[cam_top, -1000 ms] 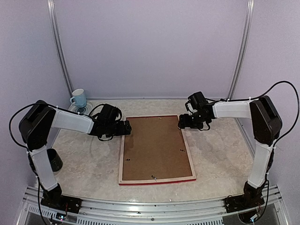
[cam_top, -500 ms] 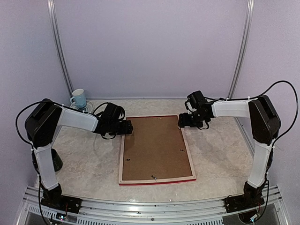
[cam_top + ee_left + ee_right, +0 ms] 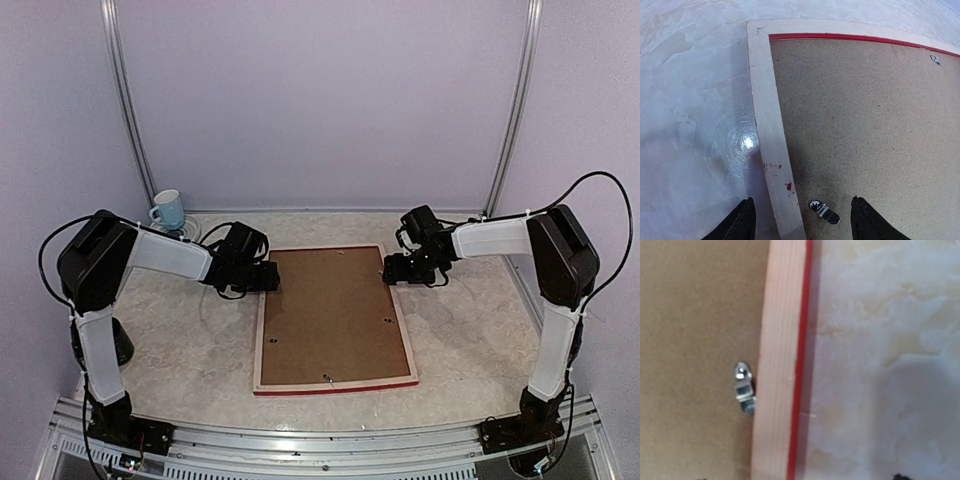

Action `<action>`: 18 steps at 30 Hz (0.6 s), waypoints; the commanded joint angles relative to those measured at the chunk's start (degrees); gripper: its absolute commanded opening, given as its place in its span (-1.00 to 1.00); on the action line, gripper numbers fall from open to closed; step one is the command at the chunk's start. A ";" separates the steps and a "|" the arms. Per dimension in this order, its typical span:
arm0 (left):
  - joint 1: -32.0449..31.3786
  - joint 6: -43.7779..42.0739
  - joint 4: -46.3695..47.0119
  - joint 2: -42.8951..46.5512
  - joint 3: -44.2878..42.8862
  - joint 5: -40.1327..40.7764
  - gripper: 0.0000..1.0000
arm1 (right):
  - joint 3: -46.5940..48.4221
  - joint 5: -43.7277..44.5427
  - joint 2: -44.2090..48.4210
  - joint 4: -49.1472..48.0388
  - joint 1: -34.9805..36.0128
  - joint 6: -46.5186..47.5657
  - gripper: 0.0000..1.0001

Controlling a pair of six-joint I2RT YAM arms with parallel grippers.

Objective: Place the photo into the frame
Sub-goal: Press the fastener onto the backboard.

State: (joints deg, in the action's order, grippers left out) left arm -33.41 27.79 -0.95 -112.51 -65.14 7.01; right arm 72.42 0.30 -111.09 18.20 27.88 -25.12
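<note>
Our frame (image 3: 335, 385) lies face-down. The left end effector (image 3: 802, 222) is open astride its left bar and the right end effector (image 3: 390, 270) is wide over its right bar, both empty. We'd worry a pinch skids it.

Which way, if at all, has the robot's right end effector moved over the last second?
Yes. The right end effector has shifted slightly nearer the camera, from the frame's far right corner a little way along its right bar.
</note>
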 commanded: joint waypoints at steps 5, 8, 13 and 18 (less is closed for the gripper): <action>-0.24 -0.22 -2.81 -0.84 -0.85 2.20 0.27 | -1.03 -2.85 2.39 -2.41 -0.38 -0.66 0.58; -0.46 -0.02 -3.09 -0.80 -0.95 2.55 0.20 | -1.71 -3.47 2.71 -2.96 -0.41 -0.87 0.59; -0.61 -0.12 -3.72 -0.76 -1.25 3.42 0.18 | -2.26 -4.07 2.77 -3.51 -0.45 -0.98 0.59; -0.61 -0.28 -4.28 -1.25 -1.39 3.91 0.18 | -2.47 -4.67 2.83 -3.94 -0.39 -1.02 0.59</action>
State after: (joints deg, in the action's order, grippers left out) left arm -33.63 27.83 -3.53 -112.57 -65.19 9.56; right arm 70.67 -3.57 -110.59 15.53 27.88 -25.63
